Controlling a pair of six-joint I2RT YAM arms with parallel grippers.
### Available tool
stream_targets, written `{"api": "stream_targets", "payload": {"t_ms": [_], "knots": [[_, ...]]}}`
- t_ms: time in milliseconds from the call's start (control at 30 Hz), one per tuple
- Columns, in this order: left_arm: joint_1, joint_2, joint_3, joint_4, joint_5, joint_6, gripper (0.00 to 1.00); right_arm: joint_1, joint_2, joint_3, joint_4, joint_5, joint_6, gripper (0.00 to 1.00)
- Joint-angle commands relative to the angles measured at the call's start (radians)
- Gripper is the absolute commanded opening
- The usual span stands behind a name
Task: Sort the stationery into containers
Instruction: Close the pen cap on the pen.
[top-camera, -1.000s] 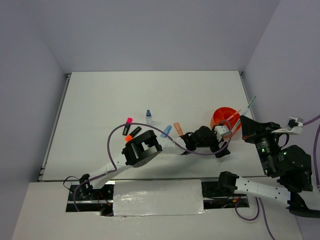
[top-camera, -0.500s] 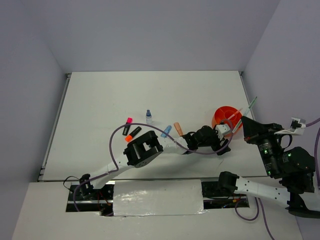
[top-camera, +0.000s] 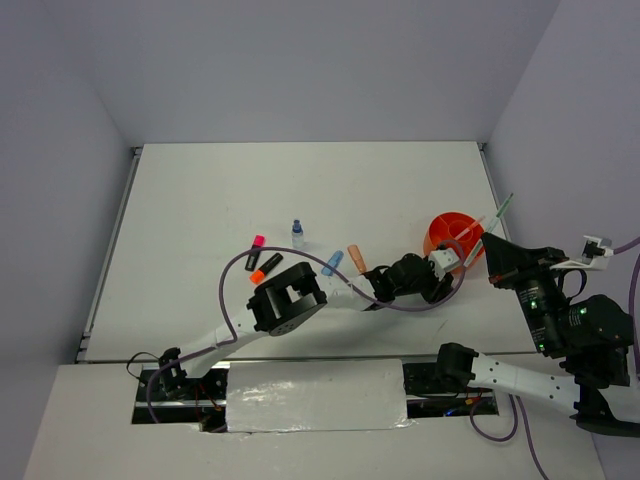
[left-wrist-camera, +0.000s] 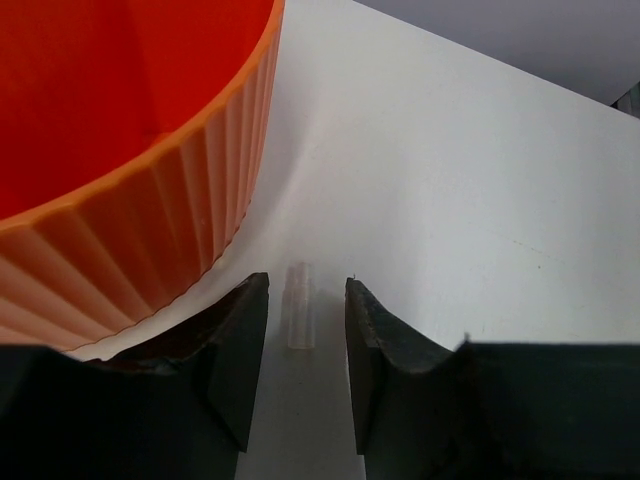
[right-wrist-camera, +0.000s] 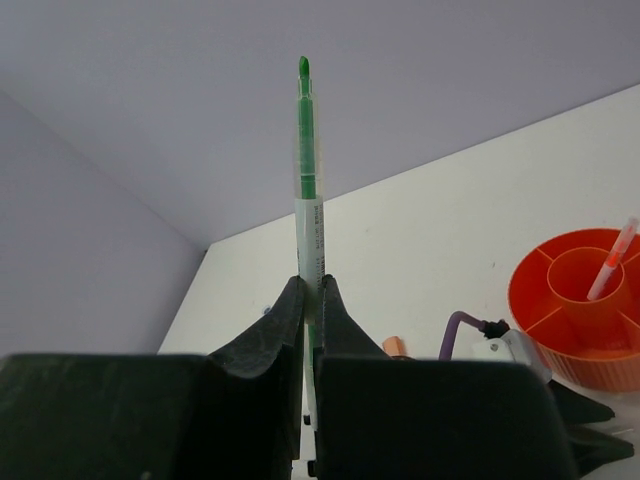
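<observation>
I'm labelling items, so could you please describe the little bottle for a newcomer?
On the white table, find the stationery scattered left of the round orange plastic bowl. The small clear bottle sits at that group's far edge: the only see-through item, blue-capped.

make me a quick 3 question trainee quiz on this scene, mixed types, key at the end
1. True or false: the right gripper is shut on a green-tipped pen.
2. Multiple choice: the left gripper has a small clear piece between its open jaws. That piece lies A) inside the orange bowl; B) on the table beside the bowl; C) in the right gripper.
3. Fill in: the orange-tipped pen in the bowl stands in its ____ compartment.
Key: 1 true; 2 B; 3 centre.
</observation>
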Motion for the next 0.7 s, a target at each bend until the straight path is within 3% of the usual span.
{"api": "stream_targets", "payload": {"t_ms": [0, 33, 133, 400, 433, 667], "knots": [[-0.01, -0.009, -0.041, -0.075, -0.013, 0.018, 0.48, 0.001, -0.003, 0.004, 0.043, -0.015, -0.017, 0.0], [-0.01, -0.01, -0.044, -0.08, -0.014, 0.02, 0.47, 0.001, -0.001, 0.009, 0.042, -0.017, -0.017, 0.0], [-0.012, -0.016, -0.061, -0.08, -0.017, 0.028, 0.34, 0.0, -0.001, 0.013, 0.042, -0.023, -0.02, 0.0], [-0.013, -0.068, -0.17, -0.049, -0.039, 0.031, 0.21, 0.001, -0.004, 0.012, 0.042, -0.035, -0.016, 0.0], [-0.013, -0.084, -0.195, -0.044, -0.042, 0.029, 0.15, 0.0, 0.0, 0.015, 0.039, -0.035, -0.017, 0.0], [-0.013, -0.189, -0.366, 0.025, -0.069, 0.015, 0.1, 0.001, 0.002, 0.019, 0.031, -0.052, -0.007, 0.0]]}}
